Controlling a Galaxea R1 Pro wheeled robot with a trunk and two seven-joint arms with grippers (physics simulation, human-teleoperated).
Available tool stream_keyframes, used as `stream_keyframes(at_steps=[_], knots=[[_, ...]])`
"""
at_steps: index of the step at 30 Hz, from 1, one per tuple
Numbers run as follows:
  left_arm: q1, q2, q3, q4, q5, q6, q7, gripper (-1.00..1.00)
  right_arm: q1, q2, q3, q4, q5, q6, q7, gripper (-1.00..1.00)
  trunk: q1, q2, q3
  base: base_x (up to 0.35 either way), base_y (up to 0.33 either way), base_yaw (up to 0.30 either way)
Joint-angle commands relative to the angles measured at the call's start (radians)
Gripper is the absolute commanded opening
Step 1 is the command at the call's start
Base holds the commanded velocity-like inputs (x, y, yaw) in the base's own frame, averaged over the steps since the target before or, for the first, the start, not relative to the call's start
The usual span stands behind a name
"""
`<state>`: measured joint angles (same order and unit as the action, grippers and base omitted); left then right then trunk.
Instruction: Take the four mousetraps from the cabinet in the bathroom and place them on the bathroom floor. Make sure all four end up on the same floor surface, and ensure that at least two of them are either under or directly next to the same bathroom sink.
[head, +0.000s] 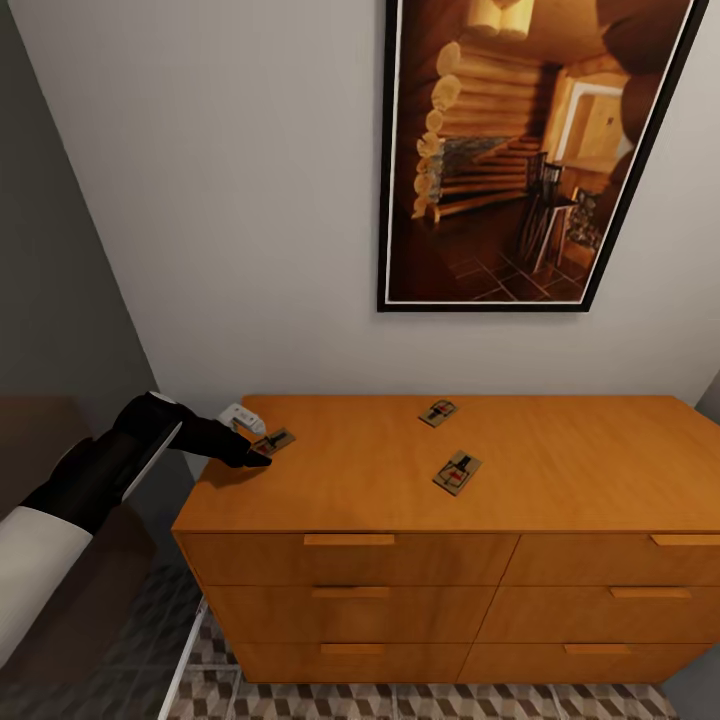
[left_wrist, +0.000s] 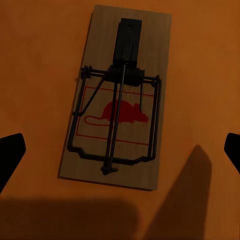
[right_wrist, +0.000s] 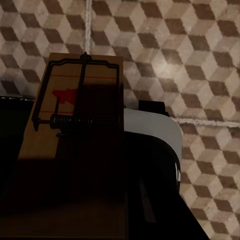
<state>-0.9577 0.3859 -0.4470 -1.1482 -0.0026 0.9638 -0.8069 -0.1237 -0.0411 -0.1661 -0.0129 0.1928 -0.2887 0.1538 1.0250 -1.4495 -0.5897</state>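
Note:
Three mousetraps lie on the flat top of the orange-brown cabinet (head: 560, 470): one near its left end (head: 279, 438), one toward the back (head: 438, 412) and one nearer the front (head: 457, 472). My left gripper (head: 260, 452) reaches over the left one. In the left wrist view that mousetrap (left_wrist: 117, 100) lies flat below the open gripper (left_wrist: 120, 152), whose dark fingertips (left_wrist: 10, 155) stand wide on either side without touching it. In the right wrist view another mousetrap (right_wrist: 75, 125) is held in my shut right gripper (right_wrist: 85, 195) above the cube-patterned bathroom floor (right_wrist: 200, 60).
A framed picture of a log interior (head: 520, 150) hangs on the wall above the cabinet. A dark wall (head: 50, 250) closes in at the left. Patterned floor tiles (head: 400, 700) show in front of the drawers. A white robot part (right_wrist: 150, 130) sits beside the held trap.

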Motion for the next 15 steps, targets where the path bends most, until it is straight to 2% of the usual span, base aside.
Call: stream_keyframes(at_steps=[1,15], knots=[[-0.001,0.001,-0.002,-0.001,0.000,0.006,-0.002,1.00,-0.001,0.000,-0.009,0.001,0.005,-0.003,0.004,-1.00,0.000,-0.001,-0.001,0.000,0.000,0.000],[-0.001,0.000,-0.016,-0.002,0.000,0.006,-0.001,1.00,-0.001,0.000,-0.009,0.001,0.006,-0.003,0.004,-1.00,0.000,-0.001,-0.013,0.000,0.000,0.000]])
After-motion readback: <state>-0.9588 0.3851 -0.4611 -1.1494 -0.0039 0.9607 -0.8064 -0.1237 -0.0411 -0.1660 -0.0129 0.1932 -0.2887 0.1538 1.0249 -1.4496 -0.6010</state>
